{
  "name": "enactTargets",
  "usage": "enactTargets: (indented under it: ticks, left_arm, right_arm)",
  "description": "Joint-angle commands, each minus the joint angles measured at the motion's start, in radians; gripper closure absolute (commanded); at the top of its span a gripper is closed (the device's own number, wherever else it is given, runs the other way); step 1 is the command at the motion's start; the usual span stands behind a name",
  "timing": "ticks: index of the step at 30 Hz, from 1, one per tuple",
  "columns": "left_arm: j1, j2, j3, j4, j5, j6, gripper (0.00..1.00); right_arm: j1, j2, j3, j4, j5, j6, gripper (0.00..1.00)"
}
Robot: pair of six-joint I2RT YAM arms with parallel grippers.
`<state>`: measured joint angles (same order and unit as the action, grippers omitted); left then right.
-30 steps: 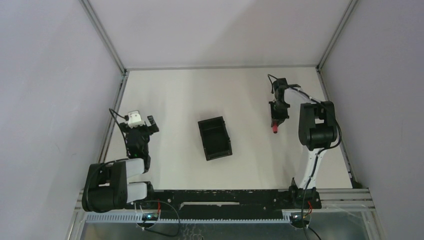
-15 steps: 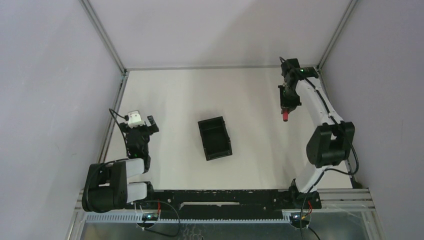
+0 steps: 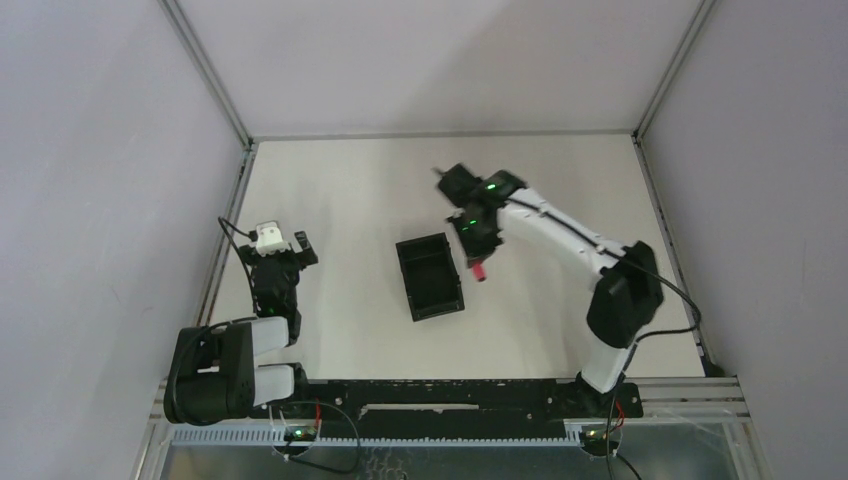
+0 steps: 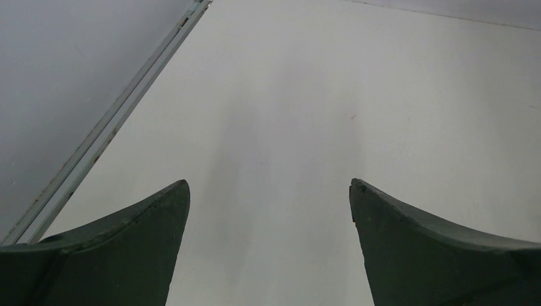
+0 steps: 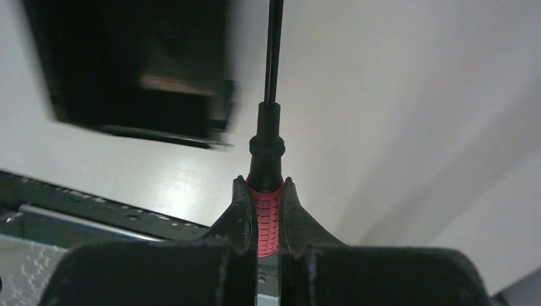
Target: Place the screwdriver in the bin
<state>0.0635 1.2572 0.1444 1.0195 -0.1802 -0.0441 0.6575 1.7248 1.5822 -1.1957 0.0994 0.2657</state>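
**Right wrist: screwdriver clamped, bin ahead and left of the fingers**

My right gripper (image 5: 265, 191) is closed tight on the screwdriver (image 5: 265, 213), pinching the red ribbed handle. The dark collar and thin shaft run straight out ahead of the fingertips. The bin (image 5: 127, 64) sits ahead and to the left of the fingers, blurred in this view. The shaft passes its near corner over bare table (image 5: 415, 95), not over the opening.

From the top camera the right gripper (image 3: 470, 235) hangs just beside the bin (image 3: 432, 285), on the bin's right-hand wall. The red of the screwdriver (image 3: 479, 270) shows just outside that wall. I can't judge the height above the rim from either view.

My left gripper (image 4: 268, 185) has its fingers spread wide with nothing between them. It sits well away from the bin (image 3: 278, 250).

What worries me:
- **Early release.** If I let go here, I'd expect the screwdriver to land on the table beside the bin, since the tool isn't over the opening yet.
- **Hitting the wall.** If I slide left too low, the shaft or fingers could catch the low wall. The bin looks light, so it could be shoved or tipped.
- **Poor alignment.** If the shaft sits crosswise to the bin, it could bridge the rim and roll out instead of dropping in.
- **Slipping grip.** The hold is on the handle only, so a knock on the shaft could swivel it between the pads.
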Motion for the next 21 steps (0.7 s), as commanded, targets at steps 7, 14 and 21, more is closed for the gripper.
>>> enactTargets:
  ticks: [7, 14, 21]
  left_arm:
    - [-0.004, 0.000, 0.048, 0.039, -0.004, 0.019, 0.00]
    - [-0.005, 0.002, 0.048, 0.039, -0.003, 0.018, 0.00]
    - [-0.005, 0.001, 0.047, 0.039, -0.002, 0.018, 0.00]
  right_arm:
    - [0.234, 0.194, 0.203, 0.063, -0.044, -0.027, 1.00]
    - [0.247, 0.301, 0.143, 0.177, -0.020, -0.082, 1.00]
    - [0.246, 0.388, 0.137, 0.201, 0.004, -0.077, 0.82]
